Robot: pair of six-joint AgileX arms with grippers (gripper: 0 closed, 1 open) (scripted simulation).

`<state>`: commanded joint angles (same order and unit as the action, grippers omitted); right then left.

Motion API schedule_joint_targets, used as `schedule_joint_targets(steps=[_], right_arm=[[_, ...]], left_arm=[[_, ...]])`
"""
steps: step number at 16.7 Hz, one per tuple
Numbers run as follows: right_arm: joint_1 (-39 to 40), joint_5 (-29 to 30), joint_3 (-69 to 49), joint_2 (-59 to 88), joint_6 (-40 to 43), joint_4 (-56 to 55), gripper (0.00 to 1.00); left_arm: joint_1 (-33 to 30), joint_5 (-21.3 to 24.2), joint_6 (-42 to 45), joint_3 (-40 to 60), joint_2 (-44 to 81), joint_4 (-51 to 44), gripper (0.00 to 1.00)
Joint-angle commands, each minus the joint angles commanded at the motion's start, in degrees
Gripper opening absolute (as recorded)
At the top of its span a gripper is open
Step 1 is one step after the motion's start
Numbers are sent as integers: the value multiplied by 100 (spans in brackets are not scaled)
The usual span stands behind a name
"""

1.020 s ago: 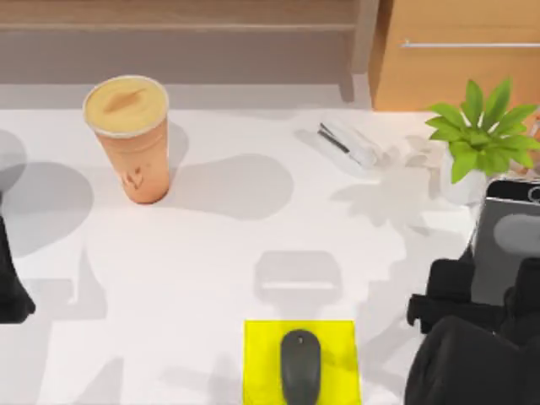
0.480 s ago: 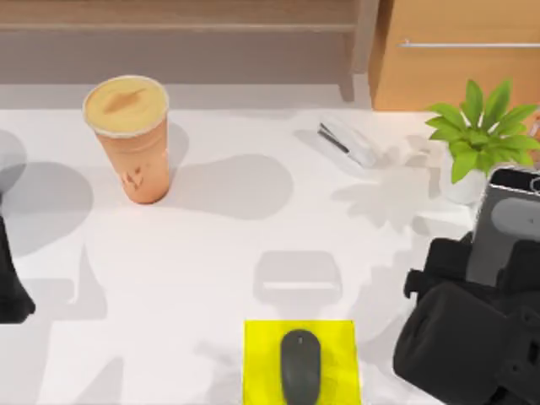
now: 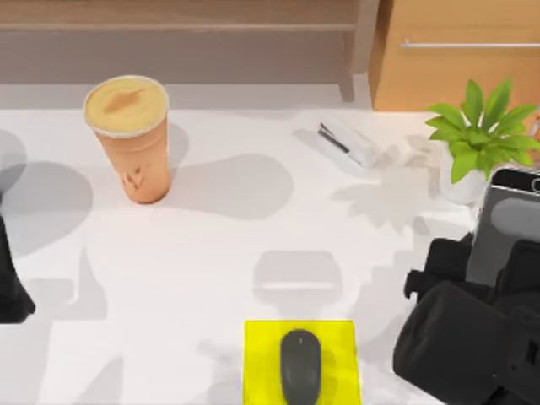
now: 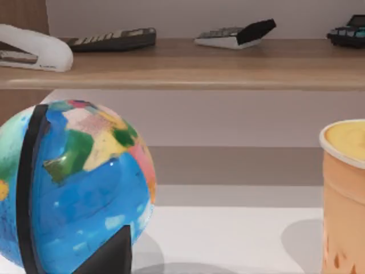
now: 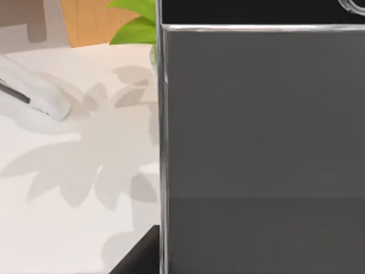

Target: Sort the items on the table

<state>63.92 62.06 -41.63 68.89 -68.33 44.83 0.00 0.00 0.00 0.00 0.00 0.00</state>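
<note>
Top view: the right gripper (image 3: 494, 283), at the table's (image 3: 253, 253) right edge, has settled with its fingers clamped on the smartphone (image 3: 504, 228), barely shifted lately, so carrying it off comes next.

From my station the scene is bright and evenly lit. Soft grey shadows lie on the white surface (image 3: 219, 261): the drink cup (image 3: 129, 135) throws a broad rounded one toward the right, and the plant (image 3: 483, 135) casts leaf shapes toward the left, plain in the right wrist view too. No glare on the surface. In the right wrist view the smartphone (image 5: 262, 148) screen shows a flat grey sheen.
</note>
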Motion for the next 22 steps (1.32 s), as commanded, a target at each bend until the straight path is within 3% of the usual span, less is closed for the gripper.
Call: schedule_joint_targets(steps=[5, 6, 15, 22], right_arm=[[0, 0, 0, 0, 0, 0, 98], [0, 0, 0, 0, 0, 0, 100], [11, 6, -7, -10, -13, 7, 100], [258, 178, -257, -353, -1034, 605, 100]], left_arm=[[0, 0, 0, 0, 0, 0, 100], [0, 0, 0, 0, 0, 0, 100], [0, 0, 0, 0, 0, 0, 100], [0, 0, 0, 0, 0, 0, 100]])
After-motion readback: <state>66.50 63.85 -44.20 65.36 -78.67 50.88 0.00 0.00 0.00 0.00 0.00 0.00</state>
